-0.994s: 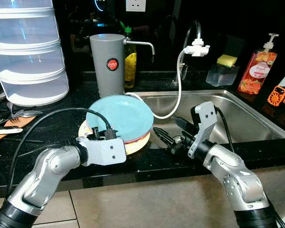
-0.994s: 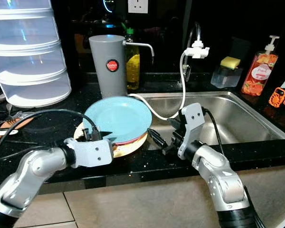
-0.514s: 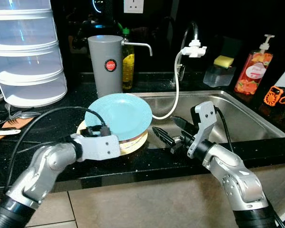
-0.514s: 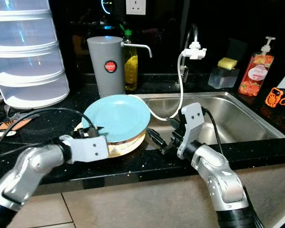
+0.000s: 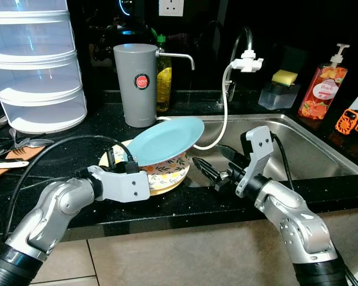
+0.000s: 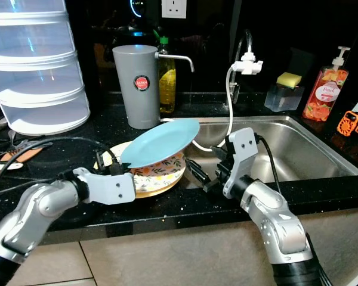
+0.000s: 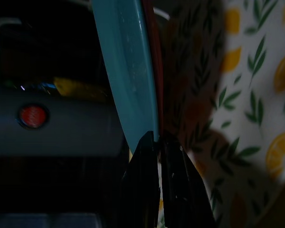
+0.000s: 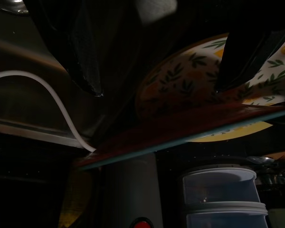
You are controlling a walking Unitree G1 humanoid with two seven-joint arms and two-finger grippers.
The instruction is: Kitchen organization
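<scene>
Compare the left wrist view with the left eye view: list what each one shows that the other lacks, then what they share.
Left wrist view alone: the left gripper seen close, its fingers shut on the rim of the blue plate, and that plate's reddish underside.

Left eye view alone: the right gripper, open beside the sink, the soap bottle, the stacked clear containers and the tap.

Both: the tilted blue plate, the lemon-patterned plate beneath it, and the grey jug with its red badge.

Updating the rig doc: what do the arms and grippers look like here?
Both arms are silver with rounded jointed segments and black cuffs low down. Left gripper and right gripper each have two long black fingers on a boxy grey wrist block. A black cable loops along each arm.
</scene>
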